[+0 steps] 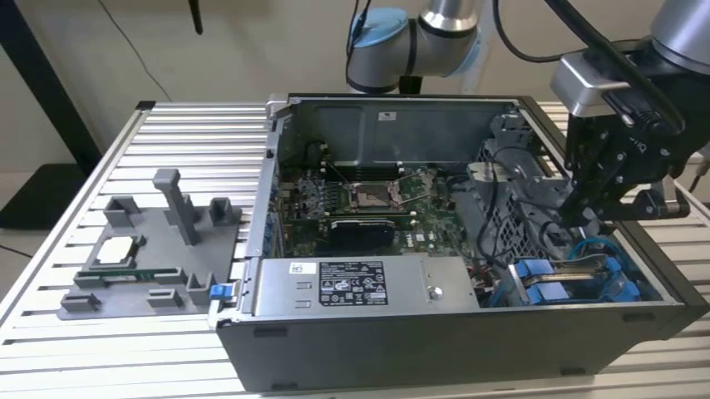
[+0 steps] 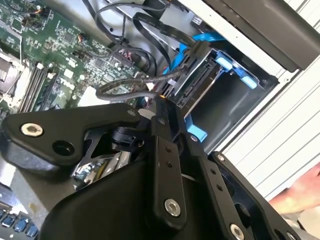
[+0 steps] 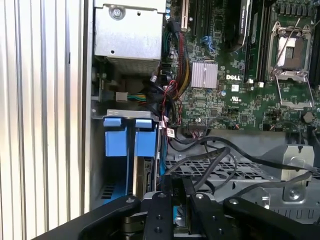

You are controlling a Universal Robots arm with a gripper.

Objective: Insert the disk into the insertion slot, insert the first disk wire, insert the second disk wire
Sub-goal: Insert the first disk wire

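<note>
The disk [image 2: 202, 86] stands edge-on in the insertion slot [image 2: 226, 114] of the drive cage, its blue carrier [image 2: 235, 67] around it. In the first wrist view the disk [image 3: 145, 175] sits below two blue carrier tabs [image 3: 127, 141]. My gripper [image 2: 159, 104] is shut on the black connector of a disk wire [image 2: 169, 88], held just off the disk's connector edge. In the exterior view the gripper [image 1: 580, 221] hangs over the drive cage [image 1: 621, 287] at the case's right end. The connector sits between the fingertips [image 3: 161, 199] in the first wrist view.
The open computer case [image 1: 444, 332] holds a motherboard [image 1: 367, 195] and a grey power supply box [image 1: 355, 287]. Loose black cables [image 3: 220, 155] cross the perforated cage. A grey fixture [image 1: 155, 249] lies at the exterior view's left. A person's hand [image 2: 302, 192] is beside the case.
</note>
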